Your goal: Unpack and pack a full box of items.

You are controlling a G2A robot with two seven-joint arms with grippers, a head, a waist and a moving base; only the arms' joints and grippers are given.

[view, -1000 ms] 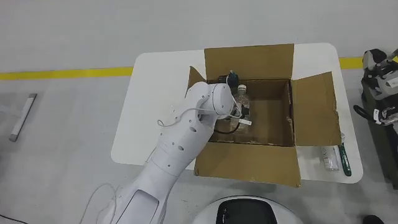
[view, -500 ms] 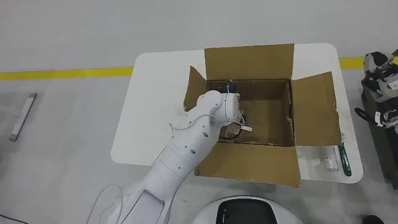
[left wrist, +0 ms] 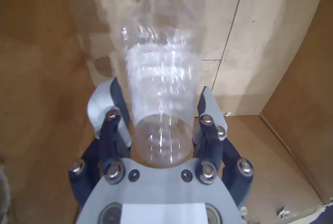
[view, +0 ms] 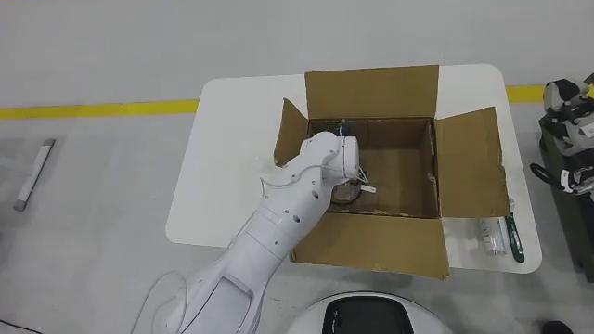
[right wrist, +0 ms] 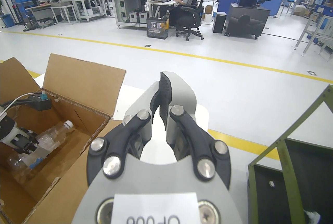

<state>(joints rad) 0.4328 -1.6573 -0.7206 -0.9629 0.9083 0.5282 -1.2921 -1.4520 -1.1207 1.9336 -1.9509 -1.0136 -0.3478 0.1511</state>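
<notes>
An open cardboard box [view: 371, 93] stands on the white table [view: 241, 148]. My left arm [view: 306, 195] reaches down into its left part. My left gripper [left wrist: 161, 105] is opening around the lower body of a clear plastic bottle [left wrist: 161, 53] with a white cap, in the box. From the right wrist view, the bottle lies between that left gripper's open fingers. My right gripper [right wrist: 164, 79] is shut and empty, off the table's right side.
A clear bottle [view: 493, 235] and a green-handled tool [view: 513, 237] lie on the table right of the box, near the front corner. All four flaps stand open. A green-framed cart [right wrist: 286, 157] stands beside my right gripper.
My left arm has sunk deeper into the box with the bottle, drawing slightly toward the near wall. The bottle is now hidden under the wrist in the top view.
</notes>
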